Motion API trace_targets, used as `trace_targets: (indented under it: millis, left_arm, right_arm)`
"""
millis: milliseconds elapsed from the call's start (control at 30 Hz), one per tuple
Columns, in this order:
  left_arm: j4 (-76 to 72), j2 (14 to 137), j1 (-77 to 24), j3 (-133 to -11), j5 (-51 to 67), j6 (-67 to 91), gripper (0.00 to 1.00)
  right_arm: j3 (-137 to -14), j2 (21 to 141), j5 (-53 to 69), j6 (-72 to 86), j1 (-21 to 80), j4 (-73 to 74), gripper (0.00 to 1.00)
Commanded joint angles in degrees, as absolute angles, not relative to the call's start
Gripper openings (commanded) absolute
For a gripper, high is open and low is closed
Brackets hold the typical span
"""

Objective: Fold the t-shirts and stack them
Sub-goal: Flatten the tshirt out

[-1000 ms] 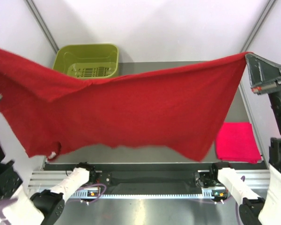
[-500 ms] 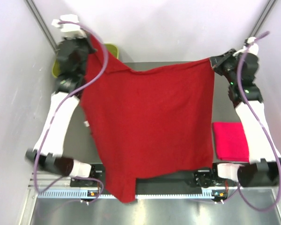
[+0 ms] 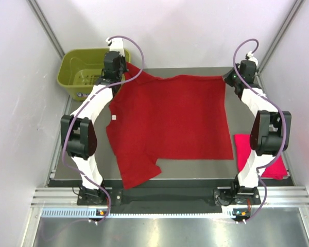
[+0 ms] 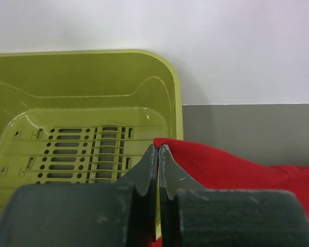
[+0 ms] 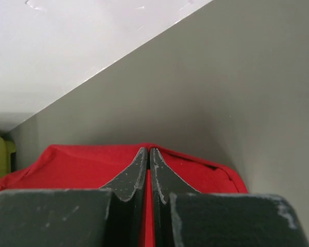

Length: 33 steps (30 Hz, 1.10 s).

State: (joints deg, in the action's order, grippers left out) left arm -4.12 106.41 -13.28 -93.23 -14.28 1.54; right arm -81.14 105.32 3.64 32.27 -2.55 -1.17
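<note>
The deep red t-shirt point(image 3: 170, 121) is spread out over the table, its near left part hanging toward the front edge. My left gripper point(image 3: 126, 66) is shut on its far left corner point(image 4: 195, 159), next to the basket. My right gripper point(image 3: 230, 77) is shut on its far right corner point(image 5: 195, 164). The pinkish red t-shirt point(image 3: 262, 157) lies folded at the near right, partly behind my right arm.
The olive-green plastic basket point(image 3: 87, 72) stands at the far left corner; it also shows in the left wrist view point(image 4: 82, 118). White walls close in the table on the left, back and right. The arm bases sit on a rail point(image 3: 165, 198) at the near edge.
Both arms have swung the deep red shirt from hanging high in the air down and away to lay it flat on the table. Both grippers now move in the air near the far edge.
</note>
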Motion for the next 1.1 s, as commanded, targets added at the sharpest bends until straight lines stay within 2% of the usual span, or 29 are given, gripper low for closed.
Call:
trace_targets:
  millis: [0, 433, 467, 500, 533, 567, 600, 667, 733, 833, 867, 933, 1067]
  left_arm:
    - [-11.69, 105.9, -13.45, -97.82, -12.84, 1.84, 0.0]
    - [-4.93, 104.5, -13.36, -95.01, -12.48, 2.2, 0.0]
    - [-4.4, 104.94, -13.36, -95.1, -13.0, 2.11, 0.11]
    - [-3.09, 105.55, -13.36, -95.53, -13.79, 1.85, 0.52]
    - [-0.38, 106.25, -13.45, -97.1, -16.93, 2.19, 0.64]
    - [4.09, 108.43, -13.53, -99.64, -18.35, 2.89, 0.69]
    - [12.66, 109.41, -13.45, -104.89, -19.67, 4.73, 0.76]
    - [20.52, 110.82, -13.45, -108.97, -22.41, 7.81, 0.78]
    - [26.53, 109.08, -13.54, -108.56, -22.59, 12.99, 0.78]
    - [27.42, 101.19, -14.41, -97.77, -21.98, 19.93, 0.78]
    - [27.16, 96.46, -14.94, -90.6, -21.02, 21.52, 0.78]
    - [27.42, 91.87, -15.99, -83.79, -18.81, 25.74, 0.78]
    - [34.34, 79.84, -18.45, -68.42, -17.93, 33.82, 0.78]
  right_arm:
    - [-86.66, 104.5, 5.36, 31.2, -3.6, -6.77, 0.0]
    - [-87.09, 107.93, 9.32, 34.19, -4.83, -2.64, 0.0]
    - [-88.14, 109.5, 9.93, 34.62, -4.92, -1.07, 0.01]
    - [-89.98, 110.82, 10.45, 35.06, -5.01, 5.04, 0.04]
    - [-94.61, 112.05, 10.63, 34.89, -5.27, 9.45, 0.09]
    - [-97.01, 114.58, 9.07, 34.63, -5.19, 13.58, 0.23]
    - [-99.38, 115.74, 8.18, 34.02, -5.19, 22.58, 0.32]
    - [-106.5, 118.9, 4.77, 31.57, -5.36, 30.98, 0.46]
    - [-109.24, 119.53, 2.56, 29.45, -5.36, 39.71, 0.53]
    - [-106.37, 115.86, 0.97, 24.53, -5.1, 44.54, 0.63]
    - [-104.96, 114.53, 0.36, 23.39, -4.75, 45.0, 0.67]
    - [-99.79, 111.72, 0.35, 22.59, -3.96, 45.26, 0.71]
    - [-90.37, 102.5, 0.88, 21.8, -1.06, 43.69, 0.99]
